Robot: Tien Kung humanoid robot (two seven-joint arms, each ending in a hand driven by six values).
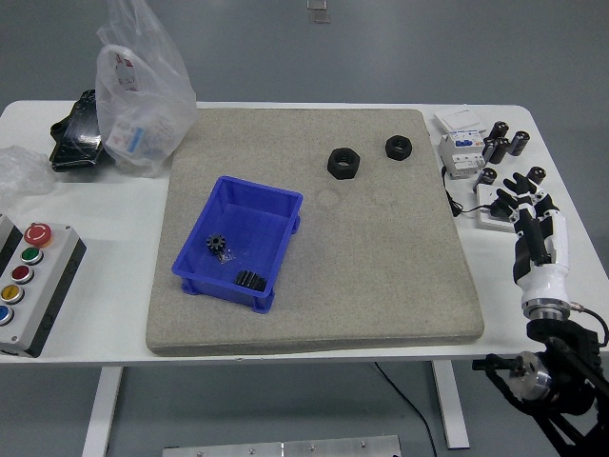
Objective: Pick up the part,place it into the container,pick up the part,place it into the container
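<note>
Two black hex nuts lie on the grey mat (381, 267): a larger nut (343, 163) and a smaller nut (398, 148) to its right, near the mat's far edge. The blue container (238, 238) sits on the mat's left half and holds a small black gear (216, 246) and another black part (249, 280). My right hand (521, 190) hangs over the table's right side, fingers spread and empty, well to the right of the nuts. My left arm is out of view.
A clear plastic bag (143, 86) and a black object (76, 133) stand at the back left. A button box (24, 286) sits at the left edge. A white breaker (461, 143) and several black cylinders (504, 143) lie at the back right, just beyond my hand.
</note>
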